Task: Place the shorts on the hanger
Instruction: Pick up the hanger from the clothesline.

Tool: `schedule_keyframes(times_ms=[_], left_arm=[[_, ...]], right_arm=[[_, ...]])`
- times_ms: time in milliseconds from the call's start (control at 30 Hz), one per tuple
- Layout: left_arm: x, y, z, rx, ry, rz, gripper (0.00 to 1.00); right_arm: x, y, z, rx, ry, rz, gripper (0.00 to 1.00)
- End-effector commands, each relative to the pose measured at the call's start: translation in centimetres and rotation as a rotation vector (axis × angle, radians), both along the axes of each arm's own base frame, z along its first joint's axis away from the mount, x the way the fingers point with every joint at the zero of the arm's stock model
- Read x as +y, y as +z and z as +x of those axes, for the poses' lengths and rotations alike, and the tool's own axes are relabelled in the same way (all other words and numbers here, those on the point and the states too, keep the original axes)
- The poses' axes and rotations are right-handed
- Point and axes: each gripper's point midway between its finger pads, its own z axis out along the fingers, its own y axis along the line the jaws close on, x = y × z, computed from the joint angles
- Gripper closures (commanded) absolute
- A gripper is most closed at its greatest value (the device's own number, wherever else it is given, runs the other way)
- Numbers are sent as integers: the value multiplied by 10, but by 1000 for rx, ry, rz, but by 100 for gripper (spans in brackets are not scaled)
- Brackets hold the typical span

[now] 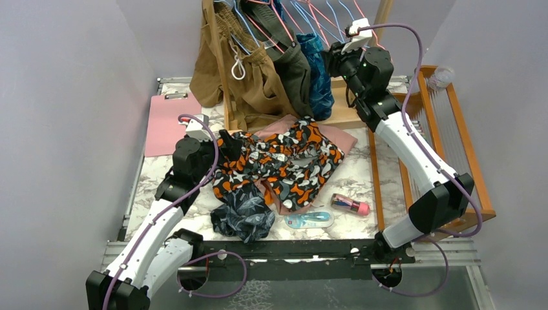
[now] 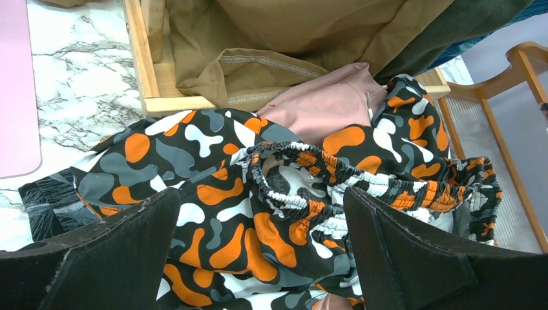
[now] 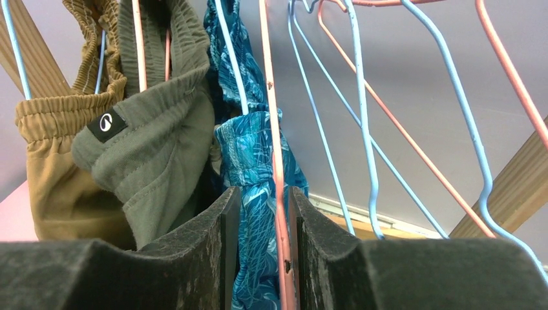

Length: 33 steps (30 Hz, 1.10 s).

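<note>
Marble surface (image 1: 362, 177) is cluttered, with grey walls close on both sides. Progress: early, nothing is on the hanger yet.

- **Shorts:** shorts (image 1: 284, 161) lie heaped just in front of the rack (image 1: 225, 90), partly over pink shorts (image 1: 339, 137). The waistband is bunched up.
- **Left hand:** left hand (image 2: 262, 194) hangs at the heap's edge, in front of the rack's post. Its jaws are spread wide and hold nothing.
- **Right hand:** right hand (image 3: 265, 194) is up in the rack, fingers bracketing the pink hanger (image 3: 274, 148) wire. The gap looks wider than the wire, so I can't tell if it grips.
- **Remaining:** grab the waistband, pull the hanger free, thread the shorts on.
- **Room in the rack:** tight. Blue hangers (image 3: 362, 129) and hung clothes crowd both sides of the wire.
- **Room in front of the rack:** navy shorts (image 1: 242, 216) and a bottle (image 1: 349, 205) limit drag space.
</note>
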Motion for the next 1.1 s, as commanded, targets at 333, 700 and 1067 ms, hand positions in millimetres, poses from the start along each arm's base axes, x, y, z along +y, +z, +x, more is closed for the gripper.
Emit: schedule_keyframes(times_ms=[333, 700, 1067], left_arm=[[-5, 12, 2, -38, -24, -18, 1], [-6, 12, 2, -39, -27, -18, 1], [-5, 12, 2, -39, -25, -17, 1]], right_arm=[[-18, 22, -3, -62, -88, 26, 68], [-25, 13, 3, -51, -135, 2, 76], [-21, 3, 18, -37, -145, -24, 66]])
